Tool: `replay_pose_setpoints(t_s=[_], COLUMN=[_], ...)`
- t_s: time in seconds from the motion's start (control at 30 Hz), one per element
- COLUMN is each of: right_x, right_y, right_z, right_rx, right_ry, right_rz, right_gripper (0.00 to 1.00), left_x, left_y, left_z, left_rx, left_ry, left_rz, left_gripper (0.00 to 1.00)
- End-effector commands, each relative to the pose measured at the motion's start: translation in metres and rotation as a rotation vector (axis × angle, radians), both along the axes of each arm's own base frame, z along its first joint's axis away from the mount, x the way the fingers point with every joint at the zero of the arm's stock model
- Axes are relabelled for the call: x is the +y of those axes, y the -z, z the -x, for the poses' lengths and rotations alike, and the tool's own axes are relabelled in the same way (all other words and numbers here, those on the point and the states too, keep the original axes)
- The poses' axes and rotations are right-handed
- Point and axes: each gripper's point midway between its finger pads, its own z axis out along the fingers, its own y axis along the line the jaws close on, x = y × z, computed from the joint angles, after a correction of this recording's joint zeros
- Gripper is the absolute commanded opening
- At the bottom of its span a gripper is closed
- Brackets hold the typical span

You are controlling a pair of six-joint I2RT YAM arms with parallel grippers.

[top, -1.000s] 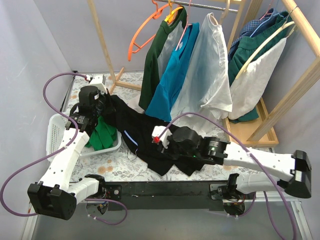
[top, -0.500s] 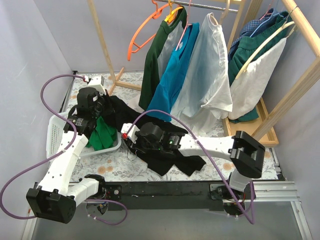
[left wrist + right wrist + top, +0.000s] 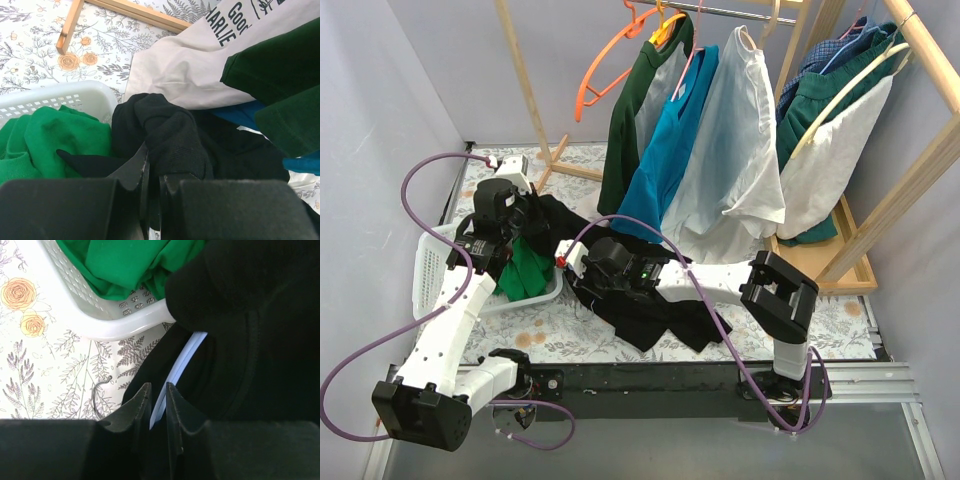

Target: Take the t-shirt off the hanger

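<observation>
The black t-shirt (image 3: 650,330) lies half on the table (image 3: 560,345), half over the basket (image 3: 425,265)
The left gripper (image 3: 152,162) is clamped tight on a bunched fold of it, beside a green garment (image 3: 50,135). The right gripper (image 3: 155,392), jaws almost together, is closing on the pale blue hanger (image 3: 177,370) sticking out of the shirt, its wire hook (image 3: 102,385) resting on the table

A white basket (image 3: 428,272) is sitting at the left of the floral-covered desk (image 3: 570,345), and a bright green garment (image 3: 528,272) is lying bunched inside it. Behind, a wooden rack (image 3: 525,80) is carrying an orange hanger (image 3: 598,62), a dark green shirt (image 3: 625,130), a blue shirt (image 3: 665,150) and a white shirt (image 3: 730,140), all hanging side by side. More green and white clothing (image 3: 830,140) is hanging at far right.
</observation>
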Motion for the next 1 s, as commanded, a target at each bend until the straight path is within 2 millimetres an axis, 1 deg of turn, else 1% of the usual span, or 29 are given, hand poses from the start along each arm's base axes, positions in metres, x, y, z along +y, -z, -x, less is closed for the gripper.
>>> replay_pose_setpoints(t_s=[0.0,0.13,0.23,0.27,0.4,0.5,0.53,0.6,0.63,0.8,0.87,0.9,0.93,0.97], right_x=[0.017,0.017,0.013,0.013,0.008,0.004,0.002,0.0,-0.003,-0.007,-0.008,-0.006,-0.007,-0.008], right_y=[-0.02,-0.012,-0.007,-0.013,-0.01,-0.006,-0.004,0.004,0.007,0.011,0.019,0.018,0.025,0.027], right_z=[0.0,0.004,0.008,0.009,0.013,0.014,0.011,0.01,0.003,-0.004,-0.005,-0.006,-0.007,-0.007], right_rx=[0.015,0.036,0.05,0.047,0.053,0.048,0.047,0.051,0.036,0.026,0.031,0.032,0.036,0.039], right_ry=[-0.027,-0.037,-0.042,-0.045,-0.045,-0.034,-0.015,0.005,0.049,0.1,0.108,0.11,0.117,0.122], right_rz=[-0.071,-0.057,-0.047,-0.063,-0.051,-0.037,-0.032,-0.01,0.002,0.009,0.033,0.033,0.054,0.061], right_gripper=[0.23,0.19,0.18,0.17,0.18,0.25,0.32,0.37,0.38,0.38,0.38,0.38,0.38,0.38], left_x=[-0.002,-0.001,0.001,0.001,0.001,0.001,0.001,0.001,0.001,0.002,0.001,0.001,0.001,0.001], left_y=[-0.015,-0.016,-0.016,-0.016,-0.015,-0.015,-0.015,-0.016,-0.016,-0.016,-0.015,-0.016,-0.016,-0.017], left_z=[0.002,0.002,0.001,0.001,0.0,-0.001,-0.001,0.0,-0.001,-0.001,-0.001,-0.001,0.0,-0.001], left_rx=[-0.051,-0.056,-0.057,-0.057,-0.058,-0.057,-0.059,-0.06,-0.062,-0.063,-0.059,-0.059,-0.062,-0.064], left_ry=[0.006,0.0,-0.005,-0.008,-0.01,-0.011,-0.009,-0.009,-0.009,-0.012,-0.007,-0.006,-0.008,-0.007], left_rz=[0.026,0.024,0.02,0.021,0.017,0.019,0.019,0.021,0.019,0.015,0.016,0.017,0.017,0.017], left_gripper=[0.0,0.0,0.0,0.0,0.0,0.0,0.0,0.0,0.0,0.0,0.0,0.0,0.0,0.0])
